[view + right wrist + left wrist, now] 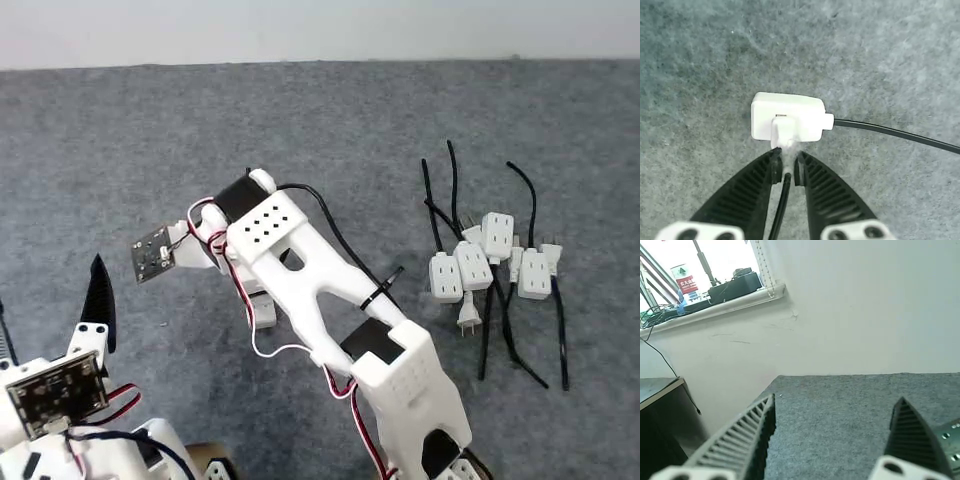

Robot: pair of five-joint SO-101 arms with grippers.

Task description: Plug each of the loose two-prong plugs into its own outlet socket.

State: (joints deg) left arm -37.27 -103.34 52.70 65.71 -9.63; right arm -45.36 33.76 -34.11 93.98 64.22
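Right hand (pixel 787 159): narrow, pinching a white plug (pixel 784 132) that sits in a white socket block (pixel 762 120) lying on the grey counter (pixel 880 60), black cord (pixel 890 132) trailing off the block | Left hand (pixel 836 405): spread wide, raised over the counter, lower left of the high view | Other sockets and plugs (pixel 490 262): clustered centre-right of the high view, a loose plug (pixel 467 318) at the cluster's lower edge

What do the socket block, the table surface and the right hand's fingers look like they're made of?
Socket block: smooth white moulded plastic, likely; rounded edges, faint sheen.
Table surface: grey carpet or felt, going by the fuzzy mottled nap.
Right hand, pinching the plug: fingers matte black plastic, probably printed; ribbed faces.
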